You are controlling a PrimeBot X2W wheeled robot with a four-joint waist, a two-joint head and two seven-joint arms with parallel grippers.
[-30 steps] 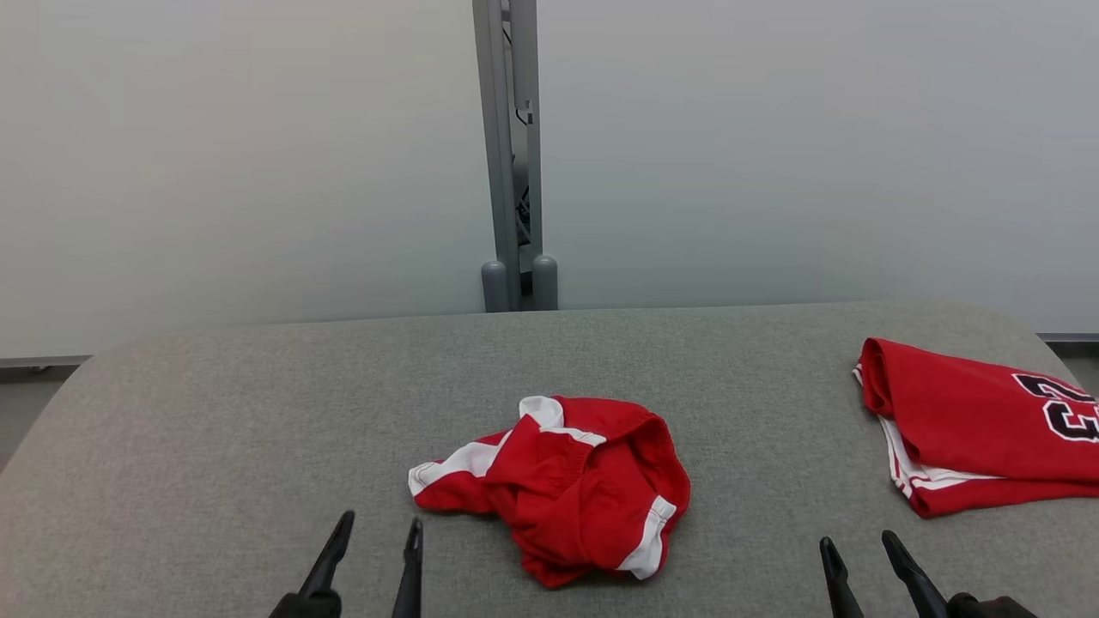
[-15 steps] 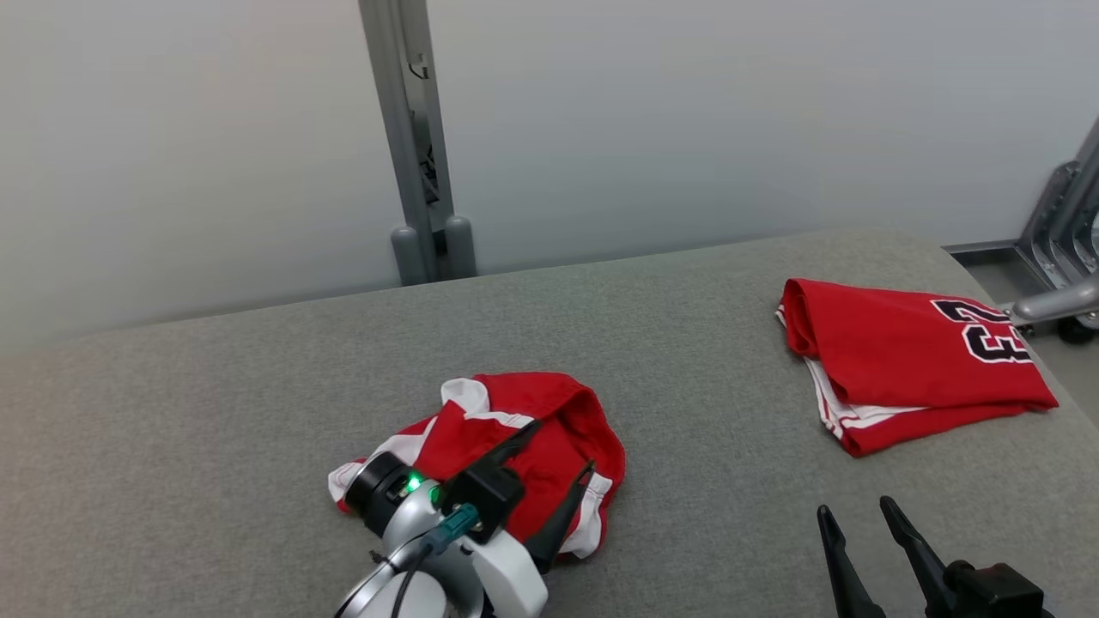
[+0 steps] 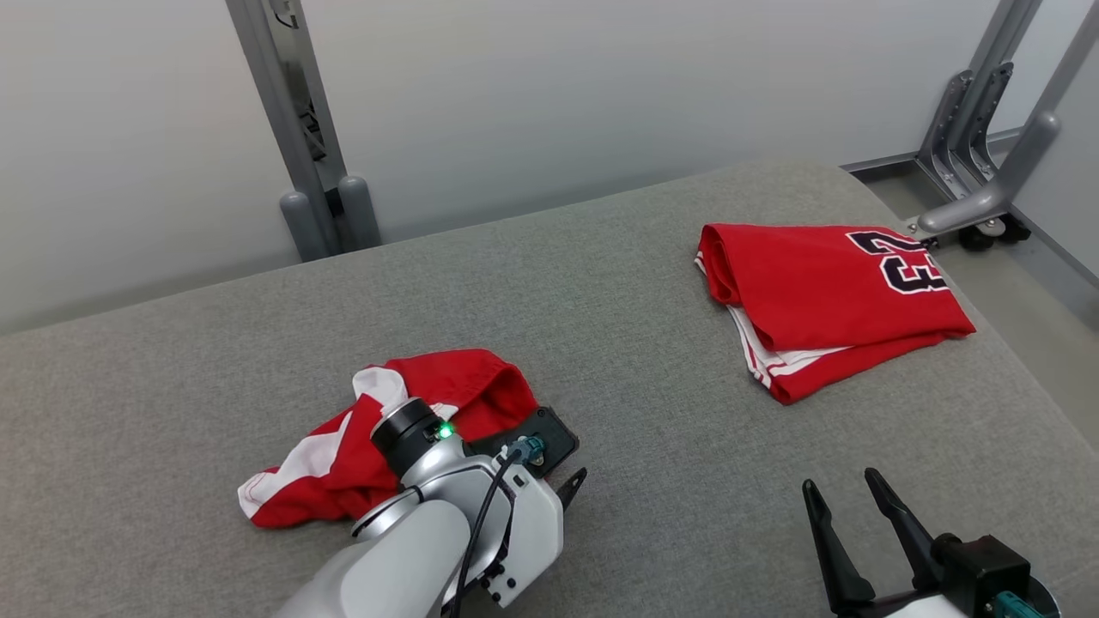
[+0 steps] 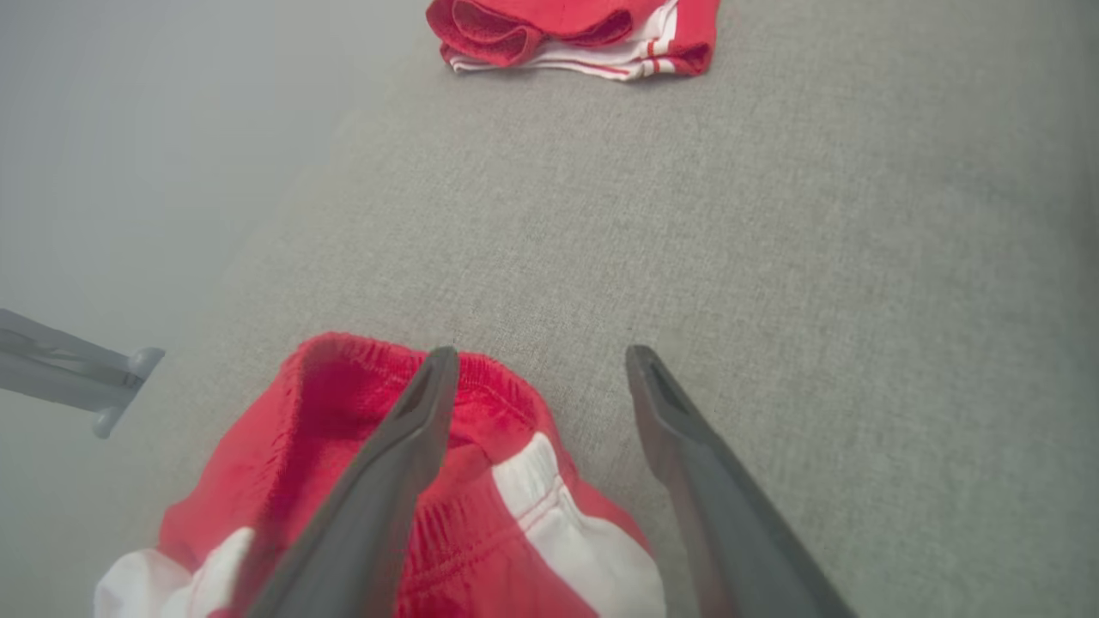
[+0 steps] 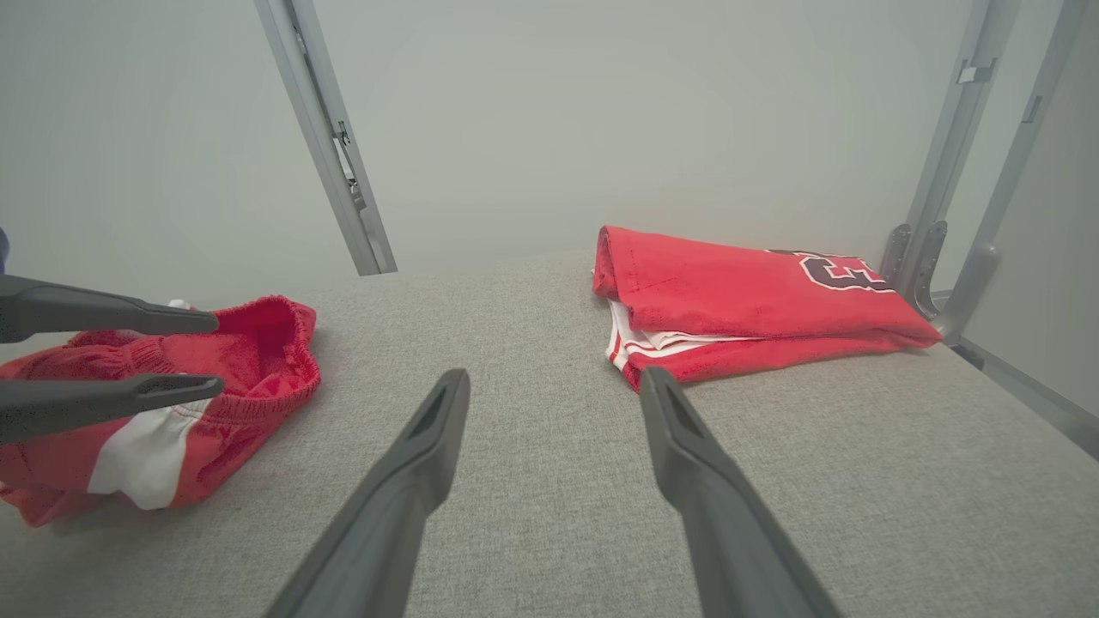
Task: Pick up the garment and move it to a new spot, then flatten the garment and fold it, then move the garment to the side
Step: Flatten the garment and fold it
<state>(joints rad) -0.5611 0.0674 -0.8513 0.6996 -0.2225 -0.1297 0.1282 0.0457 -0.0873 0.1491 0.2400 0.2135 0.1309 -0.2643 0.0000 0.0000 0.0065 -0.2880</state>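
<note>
The garment (image 3: 446,386) is a crumpled pair of red shorts with white side panels, lying at the left of the grey padded table (image 3: 618,343). My left gripper (image 4: 541,354) hovers open over its right edge. One finger (image 4: 403,446) lies over the elastic waistband and the other (image 4: 687,446) over bare table beside the cloth. Nothing is gripped. From the right wrist view the garment (image 5: 249,360) sits at the left with the left gripper (image 5: 216,354) pointing across it. My right gripper (image 3: 840,481) stands open above the table's near right, apart from any cloth.
A folded red jersey (image 3: 824,275) with black numerals lies at the far right of the table, near its right edge, beyond which the floor drops away. A grey metal post (image 3: 292,146) stands behind the table and frame legs (image 3: 987,146) at the far right.
The head camera has turned right, shifting the whole picture left. My left arm has reached forward from the bottom edge and now hangs over the garment. Both grippers stay open.
</note>
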